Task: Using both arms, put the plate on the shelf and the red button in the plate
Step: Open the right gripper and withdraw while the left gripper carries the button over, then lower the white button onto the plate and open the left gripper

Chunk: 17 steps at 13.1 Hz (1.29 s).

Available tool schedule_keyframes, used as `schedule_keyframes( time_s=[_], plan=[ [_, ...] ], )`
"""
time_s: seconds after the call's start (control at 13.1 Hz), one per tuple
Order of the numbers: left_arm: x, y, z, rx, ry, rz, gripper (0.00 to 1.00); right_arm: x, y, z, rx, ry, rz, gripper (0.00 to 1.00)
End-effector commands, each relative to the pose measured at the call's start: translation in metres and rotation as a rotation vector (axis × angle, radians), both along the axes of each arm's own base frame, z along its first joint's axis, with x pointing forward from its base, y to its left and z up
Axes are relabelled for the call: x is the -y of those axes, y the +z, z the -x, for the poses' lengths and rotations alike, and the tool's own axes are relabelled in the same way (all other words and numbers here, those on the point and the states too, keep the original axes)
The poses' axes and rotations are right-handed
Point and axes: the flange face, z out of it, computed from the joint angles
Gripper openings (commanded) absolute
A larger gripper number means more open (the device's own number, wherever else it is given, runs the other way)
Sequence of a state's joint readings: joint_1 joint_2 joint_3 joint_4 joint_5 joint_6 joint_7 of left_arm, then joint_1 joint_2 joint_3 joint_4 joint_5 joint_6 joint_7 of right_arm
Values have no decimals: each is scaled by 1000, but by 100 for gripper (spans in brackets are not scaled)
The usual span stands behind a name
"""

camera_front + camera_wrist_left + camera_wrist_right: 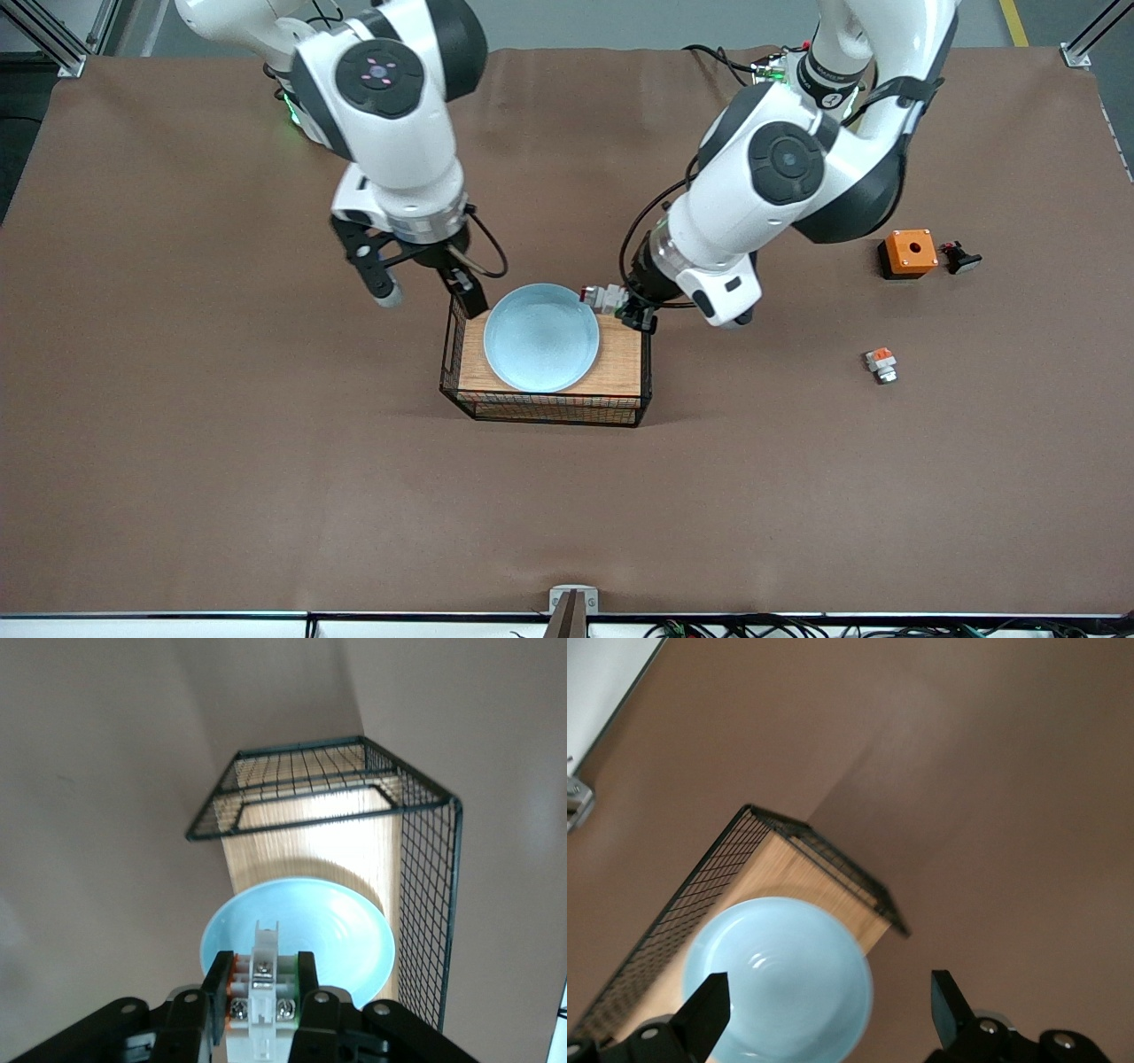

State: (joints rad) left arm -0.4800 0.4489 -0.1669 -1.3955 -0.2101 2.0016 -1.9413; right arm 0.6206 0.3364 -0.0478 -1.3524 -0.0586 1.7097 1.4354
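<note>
On the wooden-topped basket [620,368] rests the plate [540,338], already placed. Over its rim toward the left arm's end, the left gripper [631,312] pinches the red button [601,296]; lowering and releasing it comes next. Farther up, the right gripper [425,288] hangs wide open, empty.

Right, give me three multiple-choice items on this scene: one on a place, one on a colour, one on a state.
1. Where is the plate?
A. on the bare table
B. on the wooden-topped basket
C. in the right claw

2. What colour is the box toward the left arm's end?
A. orange
B. green
C. blue

3. What state is the left claw in?
A. shut on the red button
B. open and empty
C. shut on the plate

B: the plate rests on the wood top.
A: its top is orange.
A: the fingers clamp the switch body, over the plate's rim.
</note>
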Motion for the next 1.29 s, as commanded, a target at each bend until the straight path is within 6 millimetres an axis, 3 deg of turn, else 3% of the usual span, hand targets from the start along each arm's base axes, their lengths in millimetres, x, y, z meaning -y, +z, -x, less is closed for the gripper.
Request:
schedule_keyframes(
  time_s=[0.0, 0.3, 0.53, 0.76, 0.99, 1.07, 1.14, 1.22],
  plan=[
    [31, -18, 4, 44, 27, -14, 23, 65, 34, -7, -66, 230, 7, 100],
    [67, -61, 6, 80, 58, -25, 23, 194, 63, -25, -160, 542, -3, 100],
    [80, -96, 4, 93, 54, -53, 23, 294, 74, -28, -212, 719, -32, 100],
    [93, -118, 7, 126, 42, -103, 23, 375, 78, -27, -223, 834, -55, 100],
    [97, -119, 10, 147, 38, -111, 26, 416, 73, -28, -228, 808, -53, 100],
    [97, -119, 10, 147, 35, -111, 34, 419, 72, -28, -229, 806, -51, 100],
    [97, -119, 9, 150, 28, -110, 59, 421, 71, -29, -233, 805, -52, 100],
    [96, -118, 9, 152, 26, -110, 76, 425, 70, -29, -235, 799, -54, 100]
  ],
)
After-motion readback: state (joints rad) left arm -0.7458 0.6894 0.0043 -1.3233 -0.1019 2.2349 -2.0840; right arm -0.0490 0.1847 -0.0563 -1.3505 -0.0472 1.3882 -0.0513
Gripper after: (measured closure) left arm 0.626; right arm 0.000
